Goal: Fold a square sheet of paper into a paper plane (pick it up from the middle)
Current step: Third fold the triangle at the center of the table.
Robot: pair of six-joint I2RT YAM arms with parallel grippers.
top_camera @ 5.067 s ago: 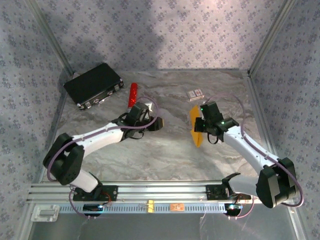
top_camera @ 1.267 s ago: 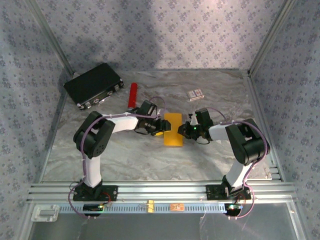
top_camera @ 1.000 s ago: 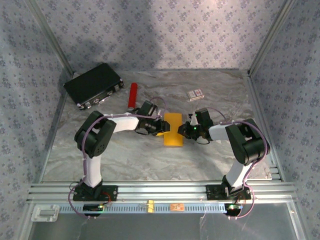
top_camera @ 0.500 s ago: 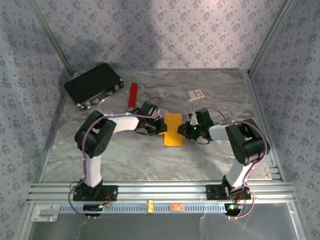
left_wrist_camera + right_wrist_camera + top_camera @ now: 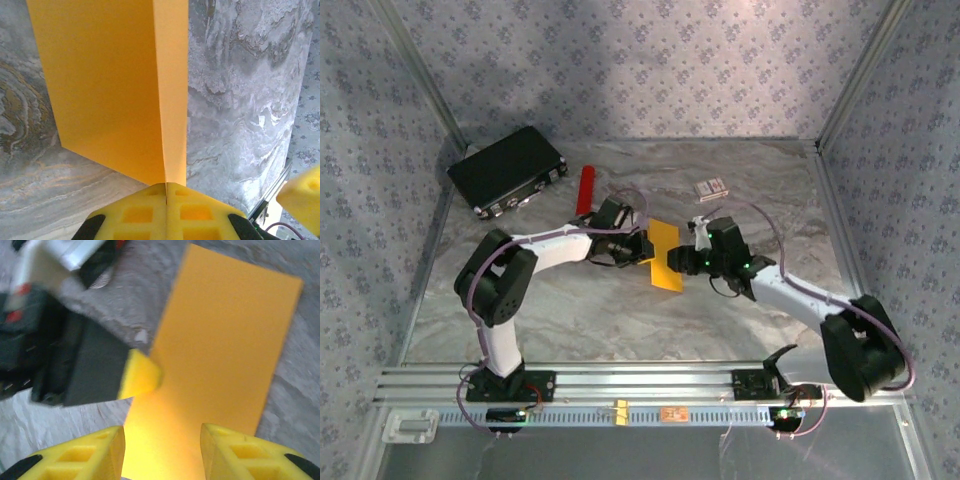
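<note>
**A:** Right arm swung wide in the last half second. right gripper (image 5: 162, 452) has its jaws apart, just off the near edge of the square sheet of paper (image 5: 665, 256). left gripper (image 5: 166, 192) is clamped on the sheet's folded left edge, and the sheet has skewed.

**B:** Risk?

**A:** One-edge pinch. It could swing or sag, and the crease may slip.

**B:** Obstacles?

**A:** None close. Beyond the sheet are the red cylinder (image 5: 586, 188), small box (image 5: 711, 187) and black case (image 5: 507, 168), all well apart.

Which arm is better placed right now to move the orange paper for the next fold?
Left, most likely. The left gripper is shut on the edge of the folded orange paper, pads pressed together. The right gripper stands open, pinching nothing.
</note>
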